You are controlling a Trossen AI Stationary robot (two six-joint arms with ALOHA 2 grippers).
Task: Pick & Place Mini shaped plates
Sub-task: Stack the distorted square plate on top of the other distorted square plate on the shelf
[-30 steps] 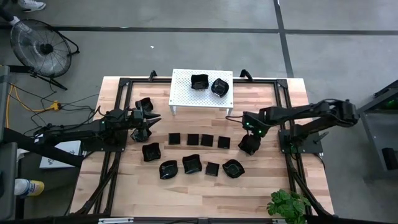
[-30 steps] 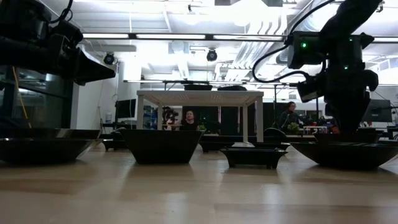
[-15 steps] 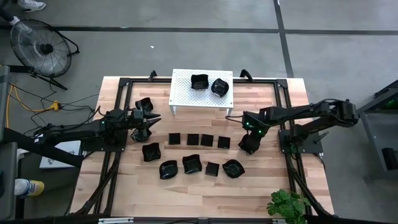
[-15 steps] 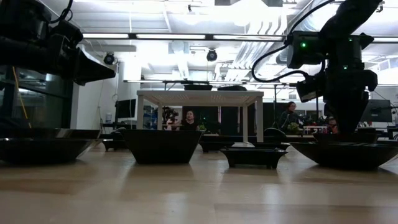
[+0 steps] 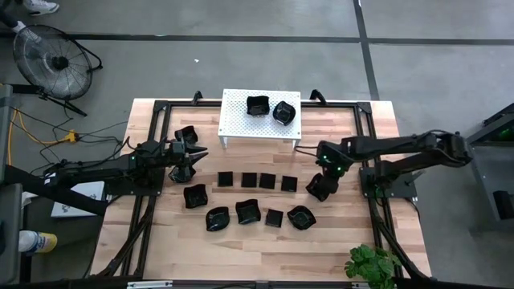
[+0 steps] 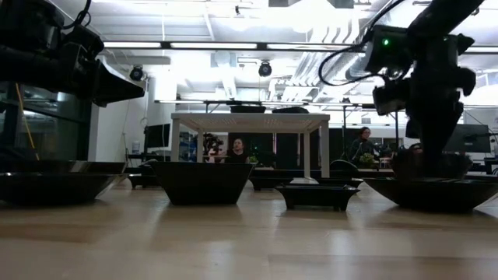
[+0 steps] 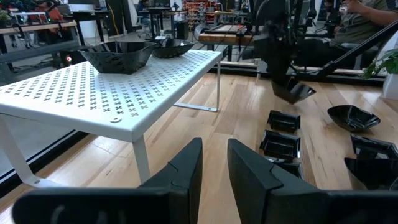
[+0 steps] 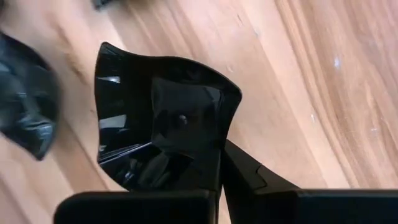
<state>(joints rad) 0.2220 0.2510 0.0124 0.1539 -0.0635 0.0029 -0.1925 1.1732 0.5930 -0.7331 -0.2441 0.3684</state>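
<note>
plates point(image 5: 257, 181) crowd centre, stand point(image 5: 259, 115) behind

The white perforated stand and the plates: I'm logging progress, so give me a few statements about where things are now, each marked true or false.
1. Two black plates sit on the white perforated stand: a squarish plate and a wavy-rimmed plate. True.
2. The right gripper is shut on a black plate. True.
3. That held plate rests flat on the table. False: in the low view it hangs clear of the wood.
4. The left gripper holds a plate. False: nothing shows between its fingers; it waits near the stand's left end.
5. A row of four flat square plates lies in front of the stand. True.
</note>
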